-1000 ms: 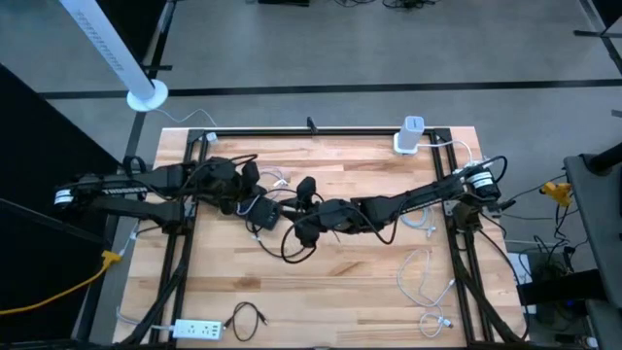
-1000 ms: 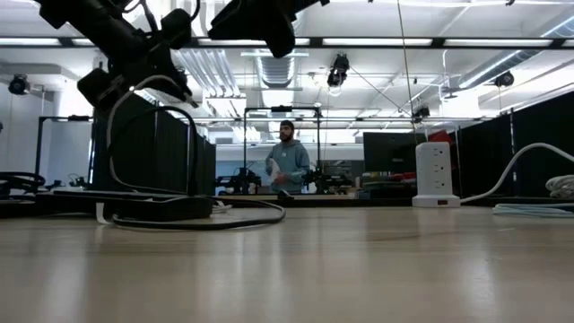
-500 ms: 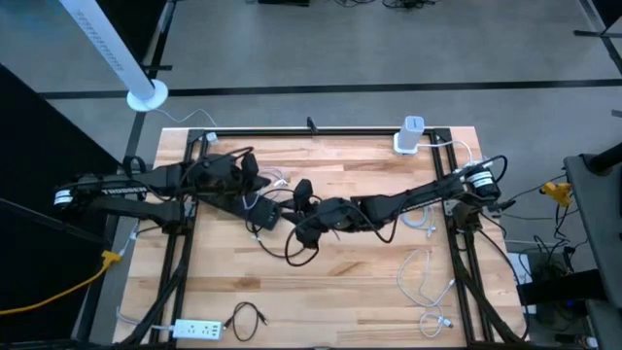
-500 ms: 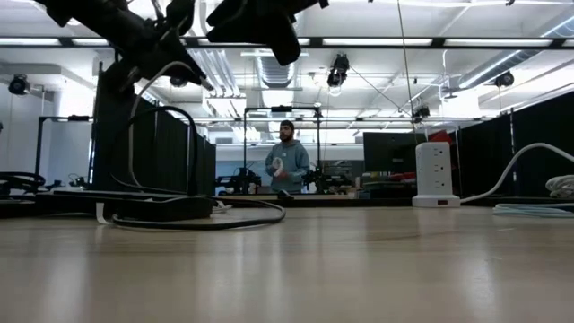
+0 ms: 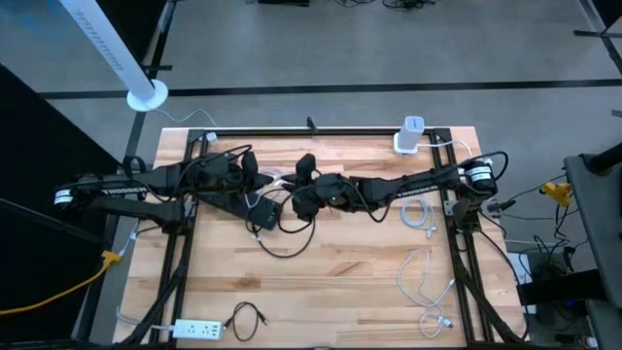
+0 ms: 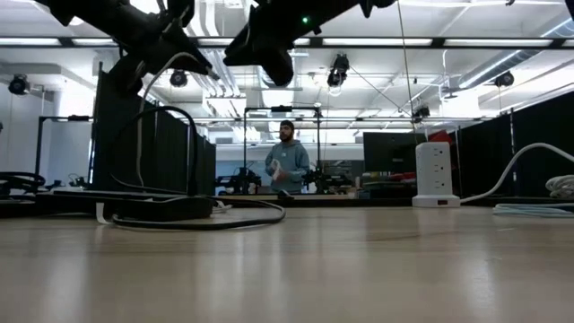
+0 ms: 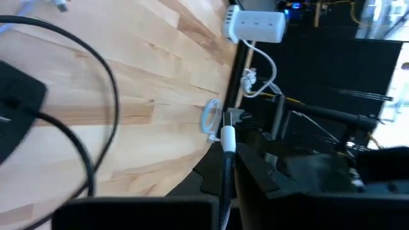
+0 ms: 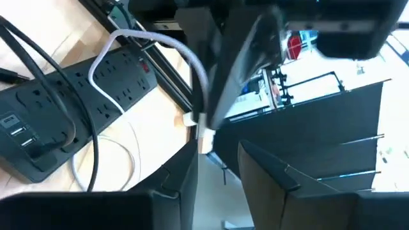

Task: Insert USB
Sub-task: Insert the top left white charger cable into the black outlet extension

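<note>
I am pinching the USB cable (image 7: 226,167) in my shut left pincer (image 7: 225,191), plug (image 7: 228,135) pointing forward along my fingers; the black power strip (image 8: 61,115) is lying below, right pincer (image 5: 303,191) alongside, its fingers' state unclear.

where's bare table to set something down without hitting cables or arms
Free: the wide near stretch of table, bordered by the white power strip and small black cable on one side and loose white cables on the other. Crowded: the middle, where both arms meet over the black cable tangle.
</note>
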Tool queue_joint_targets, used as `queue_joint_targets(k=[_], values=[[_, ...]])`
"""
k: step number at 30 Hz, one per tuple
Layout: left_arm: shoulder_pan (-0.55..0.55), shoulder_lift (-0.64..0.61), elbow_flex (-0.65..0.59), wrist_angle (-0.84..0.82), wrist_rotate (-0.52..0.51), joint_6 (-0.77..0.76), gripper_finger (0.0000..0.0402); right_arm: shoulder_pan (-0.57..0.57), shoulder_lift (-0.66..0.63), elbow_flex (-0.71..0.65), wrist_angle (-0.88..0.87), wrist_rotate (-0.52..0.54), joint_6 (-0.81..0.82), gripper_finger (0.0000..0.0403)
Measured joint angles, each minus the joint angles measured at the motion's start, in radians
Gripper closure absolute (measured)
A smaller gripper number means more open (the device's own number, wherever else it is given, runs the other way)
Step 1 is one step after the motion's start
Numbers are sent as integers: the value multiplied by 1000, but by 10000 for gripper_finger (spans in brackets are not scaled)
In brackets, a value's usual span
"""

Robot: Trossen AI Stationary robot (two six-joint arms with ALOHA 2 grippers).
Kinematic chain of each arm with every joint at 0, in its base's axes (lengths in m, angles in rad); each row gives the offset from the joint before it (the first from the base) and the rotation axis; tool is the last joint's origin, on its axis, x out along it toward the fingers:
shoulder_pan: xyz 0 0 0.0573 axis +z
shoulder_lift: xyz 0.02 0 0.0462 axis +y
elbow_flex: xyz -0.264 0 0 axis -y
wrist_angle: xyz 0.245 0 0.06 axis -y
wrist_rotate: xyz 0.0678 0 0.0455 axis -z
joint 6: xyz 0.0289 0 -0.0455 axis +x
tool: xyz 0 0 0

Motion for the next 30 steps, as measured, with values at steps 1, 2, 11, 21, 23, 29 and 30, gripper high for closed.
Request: queue_joint_targets(k=[1,2,11,21,23,29,30], values=[[0,0,0,17,2,0,401,-6,0,0,-1,-2,11,315],[0,0,0,33,6,0,401,-10,0,0,0,-6,20,319],[0,-1,0,61,7,5,402,-25,0,0,0,-11,-14,357],[0,0,0,76,17,18,401,-39,0,0,2,-61,-17,364],[0,2,0,77,19,18,402,-39,0,0,3,-63,-25,355],[-3,15,0,99,33,18,402,-46,0,0,4,-60,-35,323],[-3,18,0,111,34,18,402,-48,0,0,4,-60,-37,319]])
